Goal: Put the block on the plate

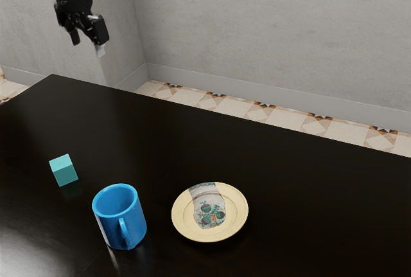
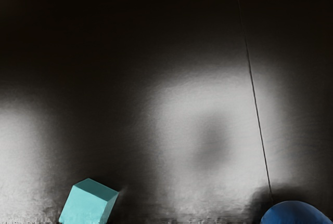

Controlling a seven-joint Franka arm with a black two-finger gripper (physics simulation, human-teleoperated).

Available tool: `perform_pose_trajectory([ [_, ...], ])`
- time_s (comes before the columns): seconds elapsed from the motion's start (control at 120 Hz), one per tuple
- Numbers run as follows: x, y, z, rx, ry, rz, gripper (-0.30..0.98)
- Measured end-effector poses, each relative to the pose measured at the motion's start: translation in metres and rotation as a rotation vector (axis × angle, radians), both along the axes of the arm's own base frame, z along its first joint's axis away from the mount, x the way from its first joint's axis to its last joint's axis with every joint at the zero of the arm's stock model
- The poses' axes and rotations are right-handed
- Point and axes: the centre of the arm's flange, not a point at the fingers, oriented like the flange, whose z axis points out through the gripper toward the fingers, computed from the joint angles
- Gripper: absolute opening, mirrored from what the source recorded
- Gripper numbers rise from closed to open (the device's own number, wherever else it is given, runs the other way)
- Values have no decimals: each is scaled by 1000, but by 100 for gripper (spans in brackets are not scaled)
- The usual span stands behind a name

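Note:
High over the table's far left end in the exterior view, my gripper (image 1: 88,43) hangs open, its two fingers apart with nothing between them. The teal block (image 1: 63,170) rests on the tabletop at the exterior view's left, well below the hand and apart from it. A cream plate (image 1: 182,220) with a patterned centre lies flat further to the exterior view's right, with no block on it. In the wrist view the block (image 2: 87,203) is partly cut off at the lower edge.
A blue mug (image 1: 118,218) stands upright between block and plate, touching neither; its rounded blue side (image 2: 296,214) appears in the wrist view too. The black table (image 1: 289,187) has its far edge toward a tiled floor (image 1: 282,116) and grey wall (image 1: 270,26).

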Motion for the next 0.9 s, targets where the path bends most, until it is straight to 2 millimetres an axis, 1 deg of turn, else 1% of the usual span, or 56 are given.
perform_pose_trajectory([
  [0.092, 1, -10, -5, -4, 22, -4, 69],
  [0.142, 2, -13, -14, -7, 41, -3, 69],
  [0.175, 3, -14, -25, -8, 63, -3, 69],
  [0.25, 2, -8, -67, -13, 128, -9, 69],
  [0.3, -3, 3, -101, -22, 168, -15, 69],
  [0.35, -11, 18, -129, -35, 186, -20, 69],
  [0.433, -23, 45, -165, -56, 196, -25, 69],
  [0.492, -34, 64, -196, -76, 205, -31, 69],
  [0.533, -40, 79, -210, -84, 201, -35, 69],
  [0.617, -54, 107, -233, -94, 183, -45, 69],
  [0.717, -63, 140, -244, -88, 145, -59, 69],
  [0.775, -65, 155, -254, -83, 136, -73, 69],
  [0.833, -65, 158, -267, -82, 138, -110, 69],
  [0.9, -63, 146, -282, -83, 148, -175, 69],
])
